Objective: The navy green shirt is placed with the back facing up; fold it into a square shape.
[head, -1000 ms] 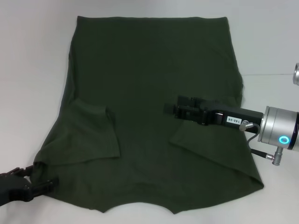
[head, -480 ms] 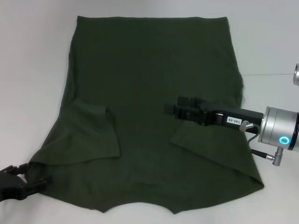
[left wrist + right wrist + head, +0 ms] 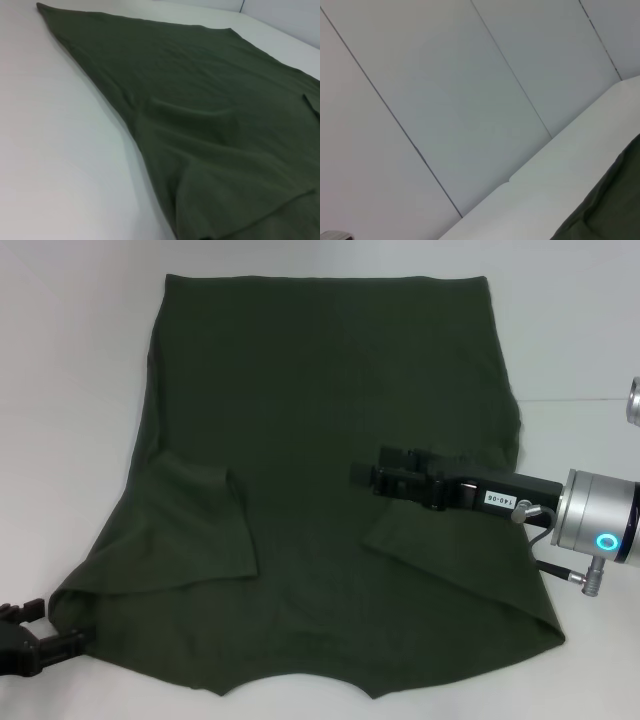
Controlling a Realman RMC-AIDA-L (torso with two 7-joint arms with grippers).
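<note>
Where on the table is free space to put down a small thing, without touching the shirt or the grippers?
Bare table lies on the robot's left of the navy green shirt, and on its right beyond the right gripper. A thin strip runs past the far hem. It is crowded at the near left corner, where the left gripper sits at the shirt's edge.

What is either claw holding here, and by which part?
The left claw holds the navy green shirt by its near-left corner; whether the right claw, above the shirt, grips anything cannot be told.
</note>
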